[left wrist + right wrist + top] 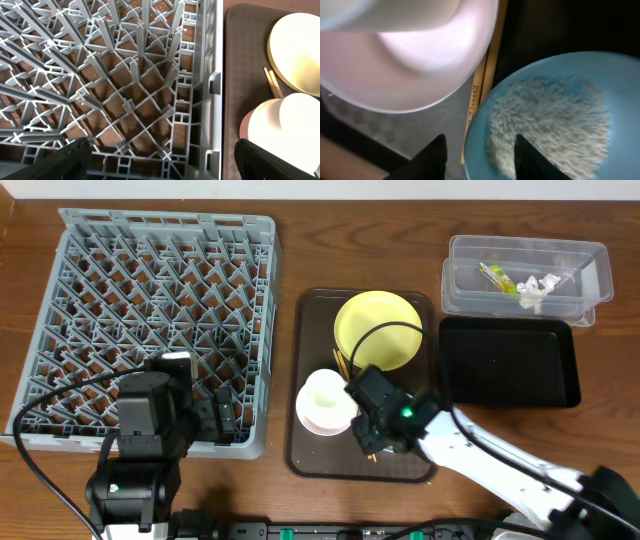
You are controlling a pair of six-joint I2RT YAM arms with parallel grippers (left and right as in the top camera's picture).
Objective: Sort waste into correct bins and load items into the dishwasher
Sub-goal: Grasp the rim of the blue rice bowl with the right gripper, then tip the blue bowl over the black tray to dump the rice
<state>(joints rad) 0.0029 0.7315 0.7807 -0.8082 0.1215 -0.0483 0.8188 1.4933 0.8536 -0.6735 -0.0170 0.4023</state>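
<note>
My right gripper (479, 139) is open, with one finger outside and one inside the rim of the light blue bowl (482, 112), which holds rice scraps (550, 120). In the overhead view this gripper (372, 435) hides the bowl. The pale pink bowl (310, 420) with the white cup (325, 392) inside it sits just left, and it also shows in the right wrist view (420, 75). The chopsticks (486, 75) lie between the two bowls. The yellow plate (378, 330) lies behind them. My left gripper (162, 150) is open and empty above the front right corner of the grey dish rack (150, 310).
The dishes stand on a brown serving tray (310, 460). A clear tub (470, 275) at the back right holds the snack wrapper (497, 278) and white paper bits (535, 290). A black tray (510, 360) lies in front of it.
</note>
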